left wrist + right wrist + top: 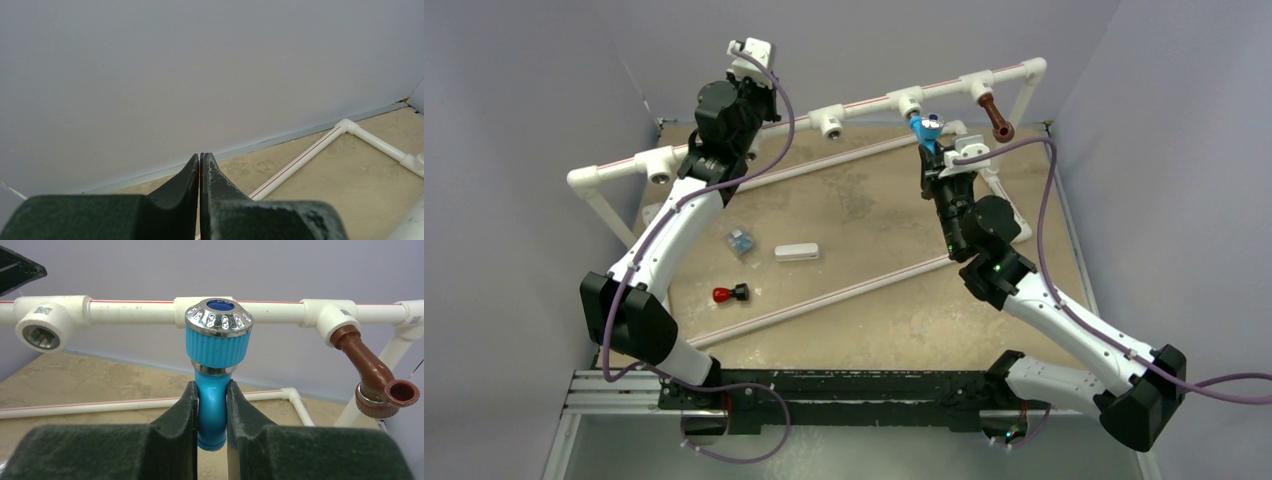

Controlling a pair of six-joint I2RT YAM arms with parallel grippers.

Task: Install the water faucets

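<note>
The bright blue water faucet (218,340), with its silvery ribbed cap, stands up in front of the fourth tee (200,305) from the left on the raised white pipe rail. My right gripper (212,385) is shut on its blue spout; the joint with the tee is hidden. In the top view this faucet (928,130) sits just beyond the right gripper (932,152). The dark brown faucet (372,372) hangs from the tee to its right (996,116). My left gripper (200,156) is shut on nothing, up near the back wall at the left.
An open threaded tee (42,327) sits left of the blue faucet. On the tabletop lie a small white block (796,252), a red-and-black piece (729,294), a small bluish piece (741,240) and the white pipes of the rail's base.
</note>
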